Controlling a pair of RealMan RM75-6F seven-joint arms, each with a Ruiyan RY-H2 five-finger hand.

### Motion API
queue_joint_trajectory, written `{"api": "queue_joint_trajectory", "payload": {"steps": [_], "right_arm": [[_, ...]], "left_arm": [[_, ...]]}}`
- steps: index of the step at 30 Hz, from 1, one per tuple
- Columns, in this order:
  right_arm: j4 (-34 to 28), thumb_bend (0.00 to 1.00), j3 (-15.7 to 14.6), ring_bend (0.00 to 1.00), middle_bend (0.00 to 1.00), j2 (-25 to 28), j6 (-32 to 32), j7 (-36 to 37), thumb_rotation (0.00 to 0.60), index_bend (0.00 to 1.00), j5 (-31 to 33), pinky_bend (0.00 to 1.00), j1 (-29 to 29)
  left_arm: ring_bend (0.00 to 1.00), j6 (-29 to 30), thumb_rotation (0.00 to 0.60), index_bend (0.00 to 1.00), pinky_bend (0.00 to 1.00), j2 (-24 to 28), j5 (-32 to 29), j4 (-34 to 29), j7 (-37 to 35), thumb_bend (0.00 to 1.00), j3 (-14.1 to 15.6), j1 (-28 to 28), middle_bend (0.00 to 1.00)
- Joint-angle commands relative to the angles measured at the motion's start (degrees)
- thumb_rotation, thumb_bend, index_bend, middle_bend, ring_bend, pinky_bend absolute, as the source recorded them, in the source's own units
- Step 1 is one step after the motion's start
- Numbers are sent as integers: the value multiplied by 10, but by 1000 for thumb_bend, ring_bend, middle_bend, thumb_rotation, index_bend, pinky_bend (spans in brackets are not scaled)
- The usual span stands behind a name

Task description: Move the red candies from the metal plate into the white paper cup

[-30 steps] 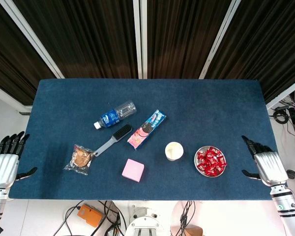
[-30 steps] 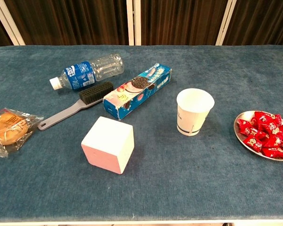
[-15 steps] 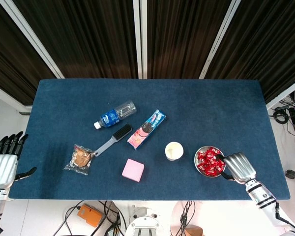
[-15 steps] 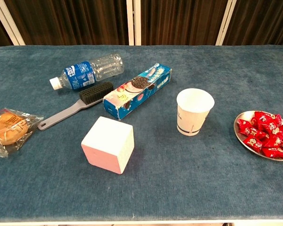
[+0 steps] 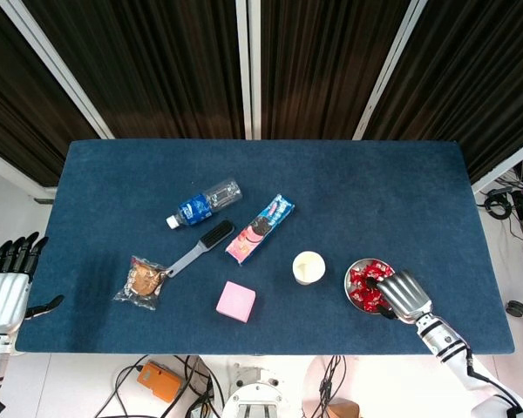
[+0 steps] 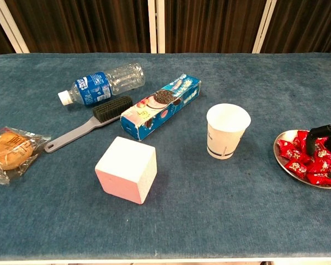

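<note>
Right hand (image 5: 404,294) over the metal plate (image 5: 352,285), dark fingers (image 6: 323,132) curled down among the red candies (image 5: 364,279); grip on any candy impossible to tell. White paper cup (image 6: 227,131) upright just left of the plate. Left hand (image 5: 6,292) off the table's left edge, fingers apart, holding nothing

The right hand (image 6: 326,137) reaches in from the right edge, its dark fingertips (image 6: 310,144) down among the red candies (image 6: 304,156) on the metal plate (image 6: 283,164). The white paper cup (image 6: 227,131) stands upright near the plate's left.
</note>
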Motion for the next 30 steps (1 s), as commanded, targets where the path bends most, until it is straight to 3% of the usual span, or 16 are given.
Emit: {"api": "queue_joint_trajectory", "payload": {"steps": [1, 5, 9, 19, 30], "right_arm": [[6, 476, -2, 968, 822, -7, -8, -1, 600, 542, 4, 1000, 5], [8, 545, 0, 972, 829, -7, 5, 2, 600, 663, 6, 1000, 5], [-10, 561, 10, 976, 836, 11, 34, 16, 600, 714, 1, 1000, 5], [-104, 565, 59, 977, 843, 56, 55, 24, 600, 731, -9, 1000, 46], [-113, 565, 98, 977, 843, -8, -27, -12, 600, 687, 45, 1000, 120]], "left_arm": [[0, 1, 600, 61, 0, 0, 0, 1, -1, 0, 0, 1, 0], [0, 4, 600, 60, 0, -1, -1, 5, -5, 0, 0, 3, 0], [0, 4, 600, 61, 0, -3, -2, 9, -9, 0, 0, 4, 0], [0, 6, 600, 61, 0, -1, -3, 10, -13, 0, -3, 4, 0], [0, 4, 600, 61, 0, 4, -3, 10, -12, 0, -4, 3, 0]]}}
